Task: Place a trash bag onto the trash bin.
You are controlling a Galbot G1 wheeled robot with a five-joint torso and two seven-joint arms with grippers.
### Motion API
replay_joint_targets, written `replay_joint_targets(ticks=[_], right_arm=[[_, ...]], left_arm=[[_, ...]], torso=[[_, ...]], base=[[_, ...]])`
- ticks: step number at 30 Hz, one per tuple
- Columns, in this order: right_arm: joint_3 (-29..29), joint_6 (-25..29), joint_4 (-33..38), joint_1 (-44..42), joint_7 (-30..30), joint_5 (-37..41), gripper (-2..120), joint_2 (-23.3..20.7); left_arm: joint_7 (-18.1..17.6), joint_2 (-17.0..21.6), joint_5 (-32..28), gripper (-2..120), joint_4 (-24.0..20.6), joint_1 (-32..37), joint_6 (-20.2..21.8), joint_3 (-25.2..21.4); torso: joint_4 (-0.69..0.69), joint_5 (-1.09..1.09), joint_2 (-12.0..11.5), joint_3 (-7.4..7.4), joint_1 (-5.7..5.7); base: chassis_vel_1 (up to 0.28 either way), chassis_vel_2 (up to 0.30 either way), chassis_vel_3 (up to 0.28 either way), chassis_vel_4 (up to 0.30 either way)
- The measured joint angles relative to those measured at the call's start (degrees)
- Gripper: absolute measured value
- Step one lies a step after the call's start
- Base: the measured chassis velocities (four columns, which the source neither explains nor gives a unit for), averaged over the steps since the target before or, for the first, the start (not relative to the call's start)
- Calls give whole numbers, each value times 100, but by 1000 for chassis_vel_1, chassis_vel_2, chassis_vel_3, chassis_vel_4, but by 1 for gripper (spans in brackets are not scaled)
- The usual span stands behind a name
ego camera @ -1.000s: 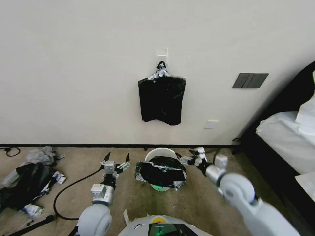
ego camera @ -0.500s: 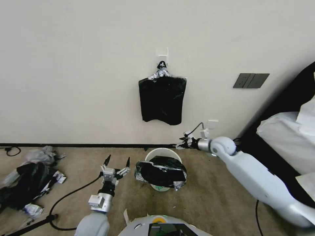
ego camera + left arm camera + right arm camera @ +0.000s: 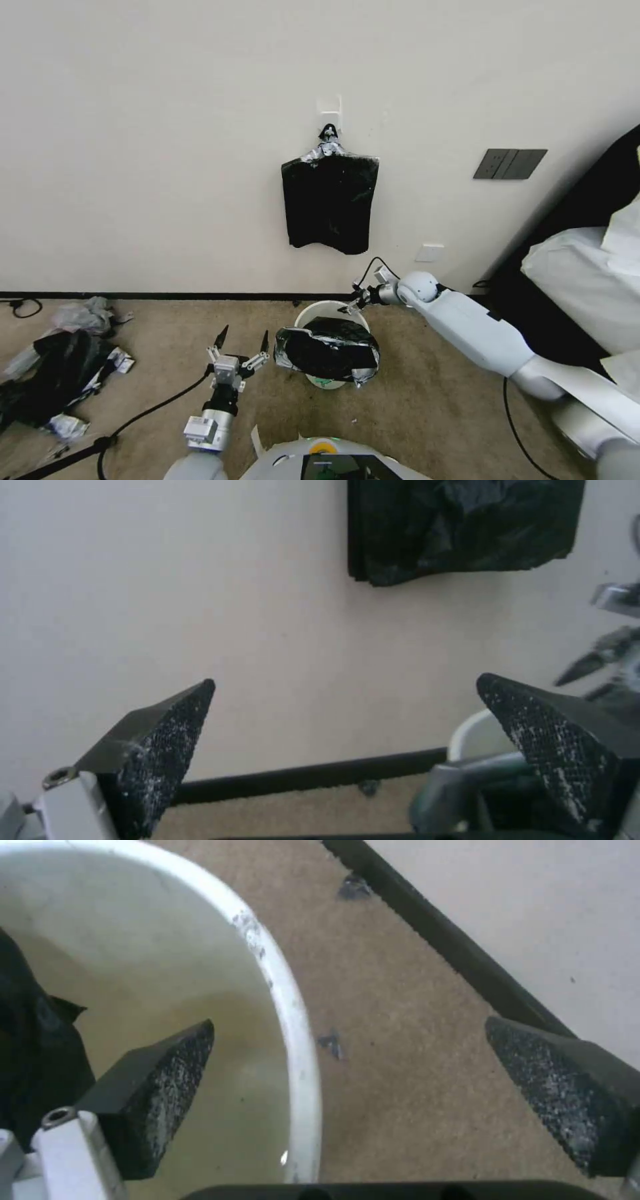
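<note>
Glossy black plastic with a silvery rim, the trash bag [image 3: 328,349] lies crumpled over the near part of the trash bin [image 3: 325,309], whose pale cream rim shows bare on the wall side; the bag's mouth is not stretched round the rim, and its edges hang down the bin's near face toward the greenish base. In the right wrist view the bag [image 3: 27,1050] is a dark fold against the bin's inner wall, with the white rim [image 3: 293,1040] curving between the fingers. The right gripper [image 3: 351,306] hangs just above the bin's far right rim, its fingers [image 3: 160,1090] spread wide and holding nothing, one over the bin's inside and the other over the carpet [image 3: 413,1050] near the black baseboard [image 3: 467,970]. The left gripper [image 3: 240,341] sits just beside the bag's left edge, apart from it, pointing up toward the wall, its two dark fingers [image 3: 160,745] spread wide and empty. Behind the bin, a flat bundle of black bags [image 3: 329,203] hangs from a hook on the cream wall [image 3: 133,133]. A grey switch plate [image 3: 510,163] sits farther right on the wall, above a white socket [image 3: 429,253]. A heap of black and grey plastic litter [image 3: 57,363] lies on the carpet well to the left, and a bed with white bedding [image 3: 587,267] stands at the right edge.
</note>
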Motion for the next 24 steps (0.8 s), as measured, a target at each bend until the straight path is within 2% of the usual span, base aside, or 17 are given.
replay_joint_targets(ticks=[11, 13, 14, 17, 19, 21, 22, 24], right_arm=[[-638, 325, -432, 335, -378, -421, 96, 158], [-665, 375, -486, 344, -407, -449, 88, 181], [-665, 375, -486, 344, -407, -449, 88, 181], [-659, 442, -594, 346, -451, -460, 73, 215], [-658, 457, -608, 346, -459, -463, 70, 218], [-659, 487, -621, 343, -487, -488, 60, 219], [-659, 487, -621, 343, -487, -488, 60, 219], [-669, 499, -621, 335, -505, -549, 50, 222]], left_arm=[[-159, -18, -20, 100, -120, -18, 110, 140], [-184, -18, -24, 100, -129, -19, 132, 143], [-184, -18, -24, 100, -129, -19, 132, 143], [-190, -18, -25, 100, -145, -13, 138, 151], [-192, -18, -25, 100, -150, -12, 139, 152], [-200, -18, -25, 100, -154, -10, 141, 152], [-200, -18, -25, 100, -154, -10, 141, 152], [-216, -18, -19, 100, -141, -14, 142, 152]], torso=[[0, 1, 0, 0, 0], [0, 1, 0, 0, 0], [0, 1, 0, 0, 0], [0, 1, 0, 0, 0], [0, 0, 0, 0, 0], [0, 1, 0, 0, 0], [0, 1, 0, 0, 0], [0, 1, 0, 0, 0]], base=[[0, 0, 0, 0], [0, 0, 0, 0], [0, 0, 0, 0], [0, 0, 0, 0], [0, 0, 0, 0], [0, 0, 0, 0], [0, 0, 0, 0], [0, 0, 0, 0]])
